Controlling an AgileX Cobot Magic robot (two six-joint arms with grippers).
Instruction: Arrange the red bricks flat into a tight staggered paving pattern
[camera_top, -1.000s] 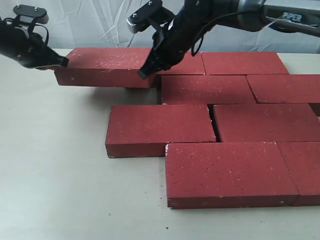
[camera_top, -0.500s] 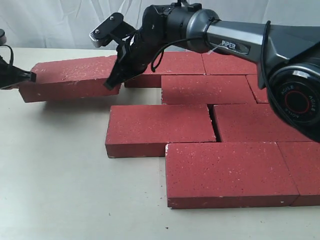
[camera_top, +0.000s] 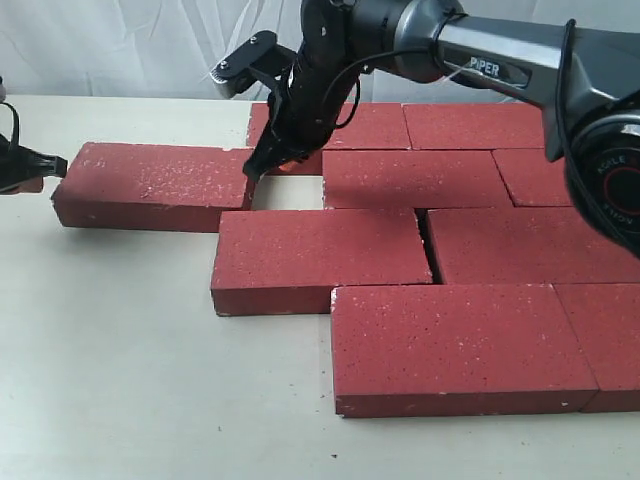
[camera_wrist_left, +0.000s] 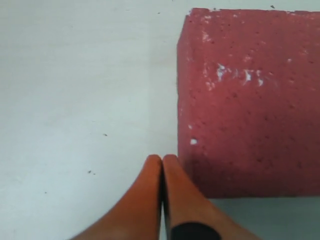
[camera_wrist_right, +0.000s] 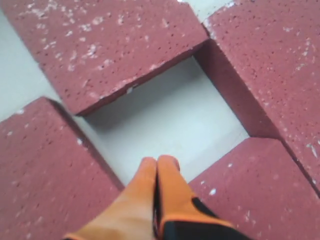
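Loose brick (camera_top: 150, 185) (camera_wrist_left: 250, 100) (camera_wrist_right: 105, 45) is lying flat on the table (camera_top: 100, 400), and all positions below are given relative to it. The other red bricks (camera_top: 460, 345) are sitting to its right as a staggered group of four rows, two bricks showing in each row. The third-row brick (camera_top: 315, 258) is lying just in front of its right end, and the two corners are appearing to meet in the exterior view. The second-row brick (camera_top: 415, 178) is lying in line with the loose brick but apart from it, and a small patch of bare table (camera_wrist_right: 170, 115) is showing between them. The left gripper (camera_top: 55, 165) (camera_wrist_left: 162, 159) is sitting at the loose brick's left end with its orange fingers (camera_wrist_left: 145, 200) pressed together and nothing between them. The tips are resting just beside the brick's corner, but I cannot tell whether they are touching it. The right gripper (camera_top: 255, 168) (camera_wrist_right: 159, 161) is reaching down at the loose brick's right end, over the bare patch. Its fingers (camera_wrist_right: 135, 200) are likewise pressed together and are gripping nothing.
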